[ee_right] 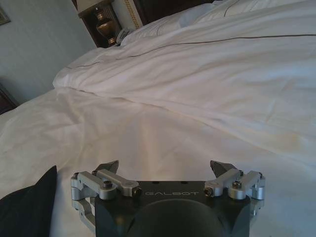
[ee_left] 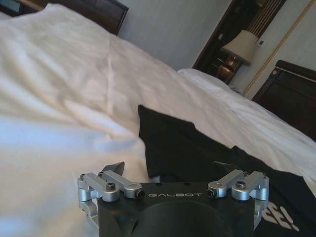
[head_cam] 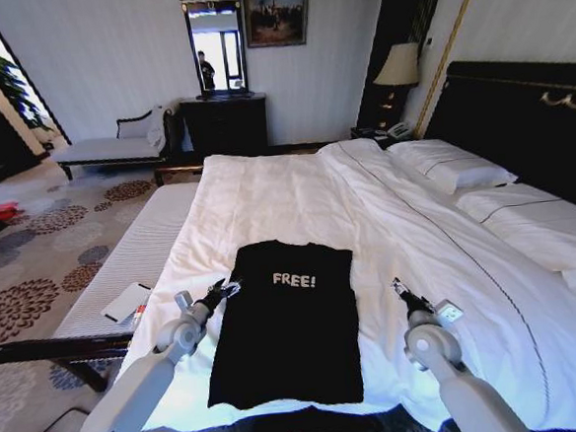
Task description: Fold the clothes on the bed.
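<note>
While flanked by both arms, black T-shirt (head_cam: 287,320) flat on bed (head_cam: 397,218), sleeves apparently already folded in. At its nine o'clock, left gripper (head_cam: 224,290), fingers spread, at the cloth's edge; at three o'clock, right gripper (head_cam: 402,292), fingers spread, over bare duvet (head_cam: 296,191). Judged mid-fold; next, a pinch on an edge or corner.

The head view looks down and forward from above one long side of the bed (head_cam: 386,209). Each wrist view sits low, close behind its end effector, facing across the duvet. All three share the shirt (head_cam: 285,320) and white bedding
</note>
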`<state>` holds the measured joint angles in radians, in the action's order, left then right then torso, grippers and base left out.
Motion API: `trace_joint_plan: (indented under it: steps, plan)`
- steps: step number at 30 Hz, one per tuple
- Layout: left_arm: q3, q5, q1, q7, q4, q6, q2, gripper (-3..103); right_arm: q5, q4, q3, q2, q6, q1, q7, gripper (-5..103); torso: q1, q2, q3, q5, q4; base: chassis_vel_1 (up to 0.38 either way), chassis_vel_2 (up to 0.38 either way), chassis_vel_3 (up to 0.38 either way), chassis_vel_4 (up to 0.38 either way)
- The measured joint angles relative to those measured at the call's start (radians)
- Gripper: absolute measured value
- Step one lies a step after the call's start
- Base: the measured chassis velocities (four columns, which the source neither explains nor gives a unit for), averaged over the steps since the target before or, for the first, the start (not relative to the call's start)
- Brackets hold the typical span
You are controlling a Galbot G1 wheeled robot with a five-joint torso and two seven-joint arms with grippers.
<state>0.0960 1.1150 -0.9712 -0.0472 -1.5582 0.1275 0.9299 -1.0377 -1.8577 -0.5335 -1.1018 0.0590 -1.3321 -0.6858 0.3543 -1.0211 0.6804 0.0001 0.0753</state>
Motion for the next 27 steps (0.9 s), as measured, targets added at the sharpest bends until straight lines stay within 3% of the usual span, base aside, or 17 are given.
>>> trace_joint_plan:
  steps: [5, 7, 10, 16, 22, 23, 25, 27]
  plan:
    - [-0.015, 0.004, 0.007, 0.001, 0.012, 0.0, 0.029, 102, 0.001, 0.001, 0.003, -0.002, 0.0, 0.002, -0.002, 100, 0.0, 0.0, 0.0, -0.0001, 0.0004, 0.0, 0.0, 0.0, 0.0]
    - [-0.017, 0.006, 0.011, 0.002, 0.015, 0.0, 0.039, 93, 0.001, 0.0, 0.002, 0.001, 0.0, -0.001, -0.003, 100, 0.0, 0.0, 0.0, -0.0001, 0.0004, 0.0, 0.0, 0.0, 0.0]
    - [-0.017, 0.008, 0.013, 0.003, 0.015, -0.003, 0.044, 89, 0.001, -0.001, -0.003, 0.007, 0.001, -0.005, -0.004, 100, 0.0, 0.0, 0.0, -0.0001, 0.0003, 0.0, 0.0, 0.0, 0.0]
    - [-0.005, 0.015, 0.011, 0.002, 0.012, -0.012, 0.043, 61, 0.001, -0.002, -0.009, 0.012, 0.001, -0.01, -0.004, 100, 0.0, 0.0, 0.0, -0.0001, 0.0003, 0.0, 0.0, 0.0, 0.0]
    - [0.001, 0.011, 0.007, 0.001, 0.011, -0.018, 0.037, 45, 0.002, -0.002, -0.006, 0.011, 0.001, -0.009, -0.004, 100, 0.0, 0.0, 0.0, -0.0001, 0.0002, 0.0, 0.0, 0.0, 0.0]
    - [0.002, 0.008, 0.006, 0.001, 0.01, -0.018, 0.036, 34, 0.002, -0.002, -0.006, 0.012, 0.001, -0.009, -0.004, 100, 0.0, 0.0, 0.0, -0.0001, 0.0001, 0.0, 0.0, 0.0, 0.0]
    - [0.002, 0.006, 0.005, 0.001, 0.01, -0.018, 0.035, 34, 0.002, -0.001, -0.006, 0.012, 0.001, -0.009, -0.004, 100, 0.0, 0.0, 0.0, -0.0001, 0.0001, 0.0, 0.0, 0.0, 0.0]
    - [0.003, 0.003, 0.005, 0.0, 0.011, -0.019, 0.034, 24, 0.002, 0.0, -0.006, 0.013, 0.001, -0.008, -0.004, 100, 0.0, 0.0, 0.0, -0.0001, 0.0002, 0.0, 0.0, 0.0, 0.0]
